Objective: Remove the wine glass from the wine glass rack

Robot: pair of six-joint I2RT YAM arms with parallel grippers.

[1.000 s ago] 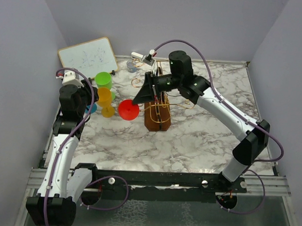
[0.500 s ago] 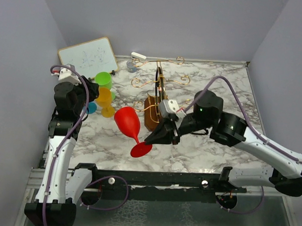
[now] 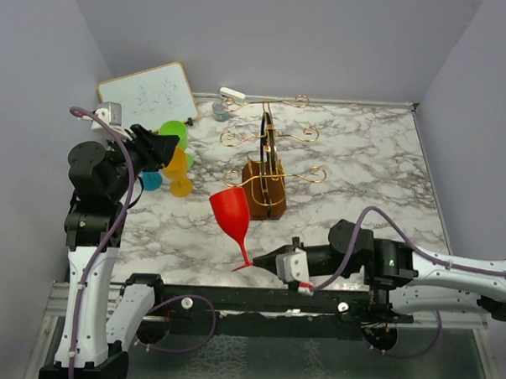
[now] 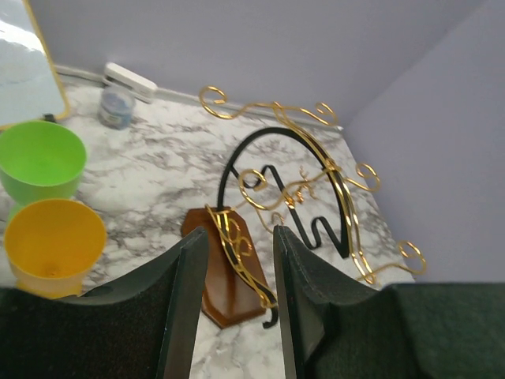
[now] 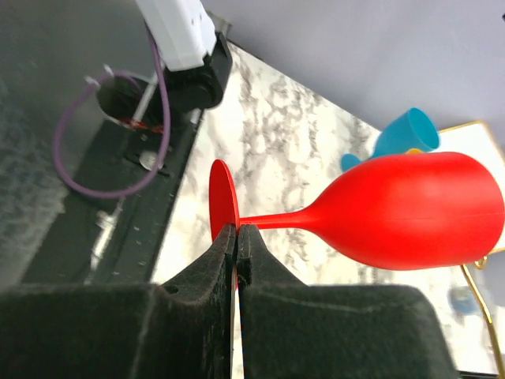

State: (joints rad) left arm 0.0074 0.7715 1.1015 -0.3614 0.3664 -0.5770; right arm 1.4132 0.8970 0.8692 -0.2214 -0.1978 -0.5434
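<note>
Pinching wine glass point(image 3: 233, 214) foot, right gripper point(image 3: 260, 262); wine glass rack point(image 3: 265, 203) apart.

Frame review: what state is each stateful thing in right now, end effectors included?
Red glass: off the rack, tilted, held by its foot.
Rack: upright, no glass on it.
Right end effector: shut on the red glass's foot.
Left end effector: open, empty.
Green glass: upright, empty.
Yellow glass: upright, empty.
</note>
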